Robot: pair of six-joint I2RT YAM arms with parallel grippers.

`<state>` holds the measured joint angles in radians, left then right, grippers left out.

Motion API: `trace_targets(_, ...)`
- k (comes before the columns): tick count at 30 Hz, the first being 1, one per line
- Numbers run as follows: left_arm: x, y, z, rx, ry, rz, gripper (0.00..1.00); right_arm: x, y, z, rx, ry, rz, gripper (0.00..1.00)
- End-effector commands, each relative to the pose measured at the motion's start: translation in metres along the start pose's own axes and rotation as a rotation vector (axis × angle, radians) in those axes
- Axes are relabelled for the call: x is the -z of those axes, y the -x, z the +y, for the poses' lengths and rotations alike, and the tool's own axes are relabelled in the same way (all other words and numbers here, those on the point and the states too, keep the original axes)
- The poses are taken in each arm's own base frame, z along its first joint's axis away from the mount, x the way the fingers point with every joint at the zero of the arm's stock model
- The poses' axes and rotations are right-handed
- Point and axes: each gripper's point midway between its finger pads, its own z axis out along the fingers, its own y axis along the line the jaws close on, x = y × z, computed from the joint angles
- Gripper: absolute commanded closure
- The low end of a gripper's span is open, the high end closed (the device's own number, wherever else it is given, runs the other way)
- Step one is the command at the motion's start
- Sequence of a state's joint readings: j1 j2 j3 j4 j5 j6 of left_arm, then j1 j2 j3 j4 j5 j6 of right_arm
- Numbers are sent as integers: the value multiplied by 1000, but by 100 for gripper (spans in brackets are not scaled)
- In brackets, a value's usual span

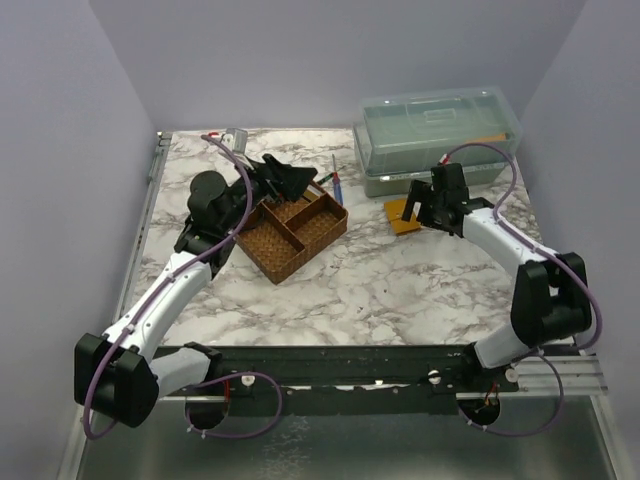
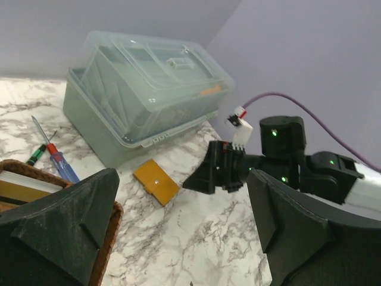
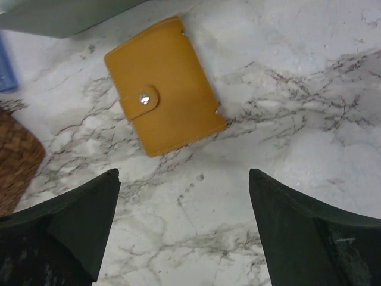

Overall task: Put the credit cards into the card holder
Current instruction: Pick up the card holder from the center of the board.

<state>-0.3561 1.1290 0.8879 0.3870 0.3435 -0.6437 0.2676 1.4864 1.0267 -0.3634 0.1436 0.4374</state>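
Note:
The card holder (image 3: 164,83) is a mustard-orange wallet lying flat on the marble, snapped closed. My right gripper (image 3: 184,176) hovers open just short of it, with nothing between the fingers. From above, the right gripper (image 1: 420,208) partly covers the card holder (image 1: 402,216). My left gripper (image 1: 288,180) stands open and empty over the far edge of the brown tray (image 1: 295,240). In the left wrist view the card holder (image 2: 156,182) lies ahead of the left gripper (image 2: 181,196). Pale thin edges, possibly the credit cards (image 2: 21,177), show inside the tray.
A clear lidded plastic box (image 1: 440,140) stands at the back right, just behind the card holder. Two screwdrivers (image 1: 337,185) lie between the tray and the box. Walls close in the table on the left, back and right.

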Motion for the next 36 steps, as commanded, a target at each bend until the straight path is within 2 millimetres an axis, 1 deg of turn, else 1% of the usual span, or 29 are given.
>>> trace_targets(1, -12, -15, -8, -17, -3, 82, 1, -31, 29, 16, 35, 116, -26, 10)
trace_targets(3, -17, -26, -8, -14, -13, 129, 1, -48, 24, 10, 78, 95, 4, 10)
trace_targets(4, -19, -30, -8, -12, -17, 145, 1, -53, 25, 9, 92, 108, 6, 10)
trace_targets(6, -22, -38, -7, -6, -17, 172, 1, -59, 24, 14, 130, 171, -6, 9)
trace_targets(9, -26, -48, -6, 3, -14, 205, 1, -67, 27, 14, 183, 181, -26, 7)
trace_targets(14, -29, -64, -8, 12, -16, 252, 1, -87, 21, 14, 178, 195, 7, 8)
trace_targets(17, -31, -71, -13, 18, -24, 271, 1, -101, 9, 10, 148, 174, 36, 14)
trace_targets(19, -32, -77, -17, 22, -35, 285, 1, -110, -1, 5, 135, 153, 64, 21)
trace_targets(22, -33, -85, -24, 31, -52, 309, 2, -115, -17, 0, 128, 142, 94, 32)
trace_targets(23, -33, -89, -26, 32, -55, 320, 2, -115, -23, -1, 120, 141, 107, 37)
trace_targets(25, -34, -96, -27, 36, -56, 341, 2, -110, -37, -2, 90, 147, 143, 44)
trace_targets(26, -35, -99, -29, 41, -56, 352, 2, -106, -49, -4, 71, 151, 169, 48)
trace_targets(27, -36, -103, -29, 47, -56, 363, 2, -102, -55, -3, 52, 156, 182, 51)
trace_targets(28, -37, -106, -30, 58, -55, 373, 3, -97, -70, -5, 36, 153, 211, 55)
trace_targets(30, -38, -116, -30, 87, -51, 397, 4, -83, -91, -1, 2, 174, 249, 60)
trace_targets(32, -39, -130, -32, 120, -42, 428, 5, -66, -108, 4, -25, 210, 275, 64)
trace_targets(34, -40, -148, -35, 144, -44, 469, 5, -47, -118, 13, -47, 274, 282, 66)
trace_targets(36, -40, -167, -39, 174, -45, 516, 6, -31, -121, 22, -69, 342, 281, 71)
